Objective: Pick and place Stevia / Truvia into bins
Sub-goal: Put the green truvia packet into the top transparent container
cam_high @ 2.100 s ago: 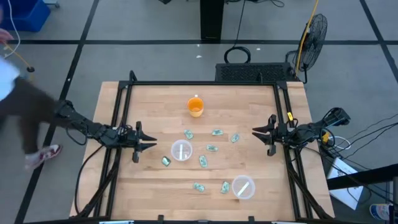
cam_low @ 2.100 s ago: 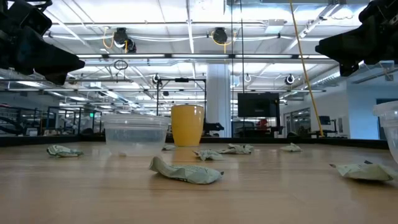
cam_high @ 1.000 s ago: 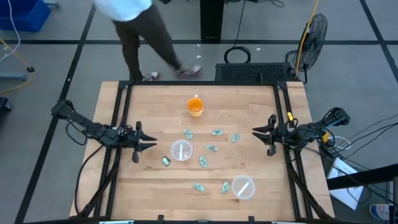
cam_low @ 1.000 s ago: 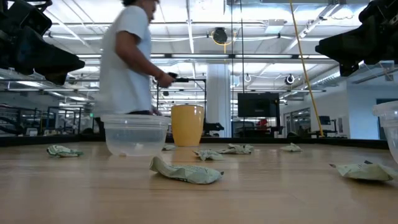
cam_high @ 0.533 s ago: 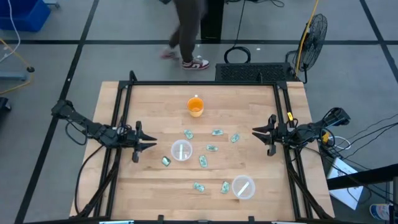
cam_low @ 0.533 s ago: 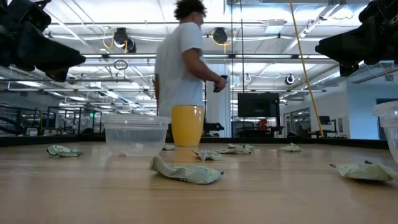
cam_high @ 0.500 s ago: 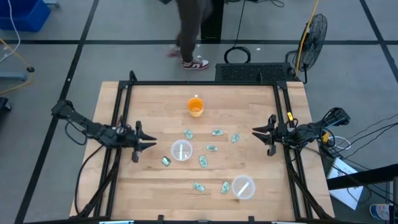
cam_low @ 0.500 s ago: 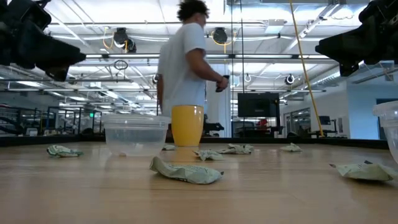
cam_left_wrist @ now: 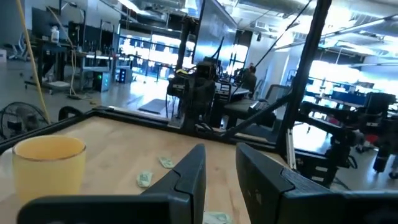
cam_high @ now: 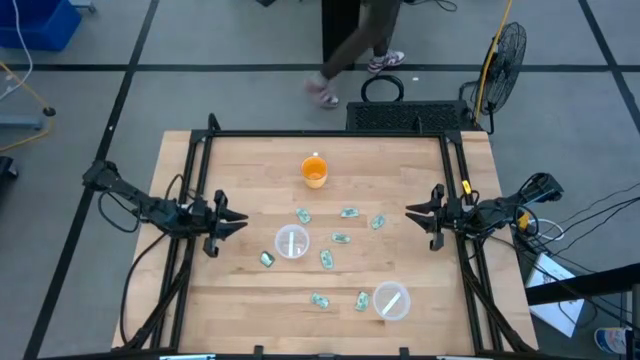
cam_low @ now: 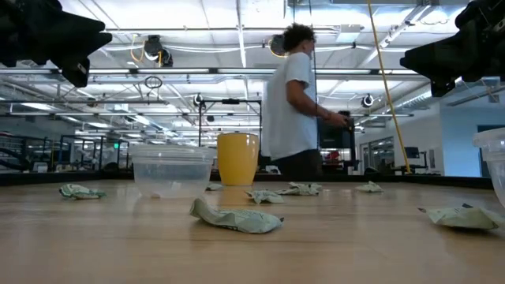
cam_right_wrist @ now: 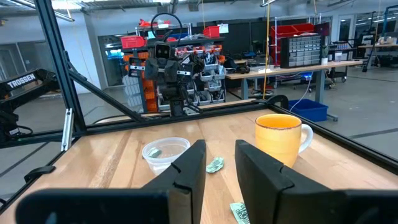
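Note:
Several small pale green packets lie flat and scattered on the wooden table, among them one [cam_high: 303,215], another [cam_high: 349,212] and a third [cam_high: 319,300]. One clear cup [cam_high: 291,242] stands near the middle, and the other [cam_high: 391,301] stands toward the near right. My left gripper [cam_high: 238,223] hangs open above the table's left side, left of the middle cup. My right gripper [cam_high: 418,217] hangs open at the right side. In the low view both grippers, left [cam_low: 71,39] and right [cam_low: 442,63], are well above the tabletop. A crumpled packet [cam_low: 235,217] lies nearest that camera.
An orange cup [cam_high: 314,172] stands toward the far edge, beyond the packets. A black frame [cam_high: 330,133] runs along the far, left and right sides of the table. A person [cam_low: 296,110] walks past behind the far edge. A fan [cam_high: 503,55] stands off the far right corner.
My left gripper has risen. The person has walked along behind the far edge from left to right. Packets and cups have not moved.

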